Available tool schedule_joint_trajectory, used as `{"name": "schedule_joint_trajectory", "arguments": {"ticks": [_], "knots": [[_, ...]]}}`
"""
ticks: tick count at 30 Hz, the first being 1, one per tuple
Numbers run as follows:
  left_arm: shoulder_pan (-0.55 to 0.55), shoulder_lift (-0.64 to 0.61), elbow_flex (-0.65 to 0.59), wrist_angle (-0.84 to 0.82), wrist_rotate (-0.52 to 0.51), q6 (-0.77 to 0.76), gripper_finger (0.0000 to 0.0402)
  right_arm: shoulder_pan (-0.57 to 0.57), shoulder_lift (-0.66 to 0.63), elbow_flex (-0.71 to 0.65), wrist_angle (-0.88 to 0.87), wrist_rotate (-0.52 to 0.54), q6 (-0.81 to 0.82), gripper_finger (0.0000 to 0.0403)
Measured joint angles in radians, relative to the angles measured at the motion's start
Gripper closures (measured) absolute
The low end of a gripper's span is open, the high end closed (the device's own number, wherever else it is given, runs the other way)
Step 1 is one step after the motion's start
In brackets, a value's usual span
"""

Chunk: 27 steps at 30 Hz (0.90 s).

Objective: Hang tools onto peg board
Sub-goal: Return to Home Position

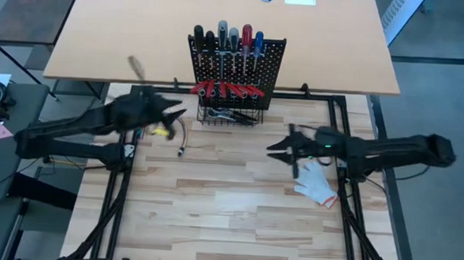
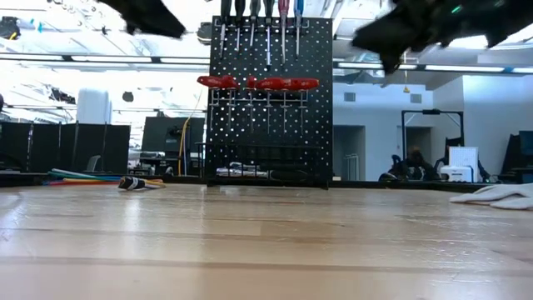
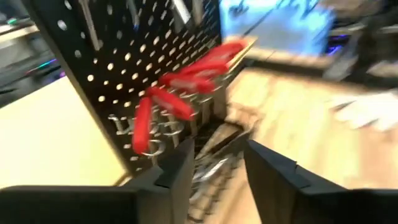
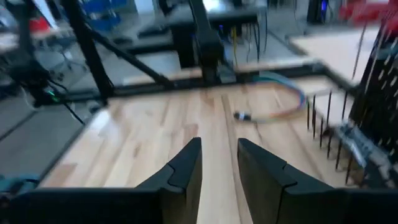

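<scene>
The black peg board [image 1: 237, 63] stands upright at the middle of the table's far side. Several screwdrivers [image 1: 229, 38] hang in its top row, and red-handled pliers [image 1: 228, 89] hang lower down; they also show in the low view [image 2: 258, 82]. More tools lie in the wire basket [image 1: 231, 116] at its base. My left gripper [image 1: 177, 110] is open and empty, up off the table just left of the basket. In the left wrist view [image 3: 217, 163] it faces the pliers [image 3: 186, 87]. My right gripper [image 1: 275, 148] is open and empty, right of the basket and nearer me, above the table [image 4: 219, 155].
A bundle of multicoloured wires [image 1: 168, 131] lies on the table below my left gripper and shows in the right wrist view [image 4: 280, 102]. A white glove [image 1: 318, 182] lies under my right arm. A black frame rail [image 1: 218, 91] runs along the far side.
</scene>
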<state>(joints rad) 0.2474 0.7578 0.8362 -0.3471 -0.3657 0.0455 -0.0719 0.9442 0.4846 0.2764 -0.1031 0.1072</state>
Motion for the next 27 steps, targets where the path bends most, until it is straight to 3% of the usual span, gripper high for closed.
{"name": "schedule_joint_trajectory", "arguments": {"ticks": [6,14,19,23,27], "knots": [[-0.131,-0.345,-0.168,0.004,0.050,-0.078,0.0330,0.005,-0.297,-0.038,-0.108,-0.002,-0.003,0.0301],[-0.193,-0.669,-0.400,0.057,0.048,-0.103,0.0397,0.060,-0.471,-0.131,-0.118,-0.004,-0.003,0.0302],[-0.193,-0.758,-0.500,0.067,0.052,-0.096,0.0396,0.081,-0.488,-0.236,0.004,-0.004,-0.005,0.0302],[-0.193,-0.750,-0.553,0.076,0.089,-0.096,0.0400,0.101,-0.488,-0.330,0.132,-0.004,-0.007,0.0302],[-0.193,-0.754,-0.615,0.126,0.096,-0.096,0.0401,0.116,-0.528,-0.364,0.136,-0.004,-0.003,0.0302]]}}
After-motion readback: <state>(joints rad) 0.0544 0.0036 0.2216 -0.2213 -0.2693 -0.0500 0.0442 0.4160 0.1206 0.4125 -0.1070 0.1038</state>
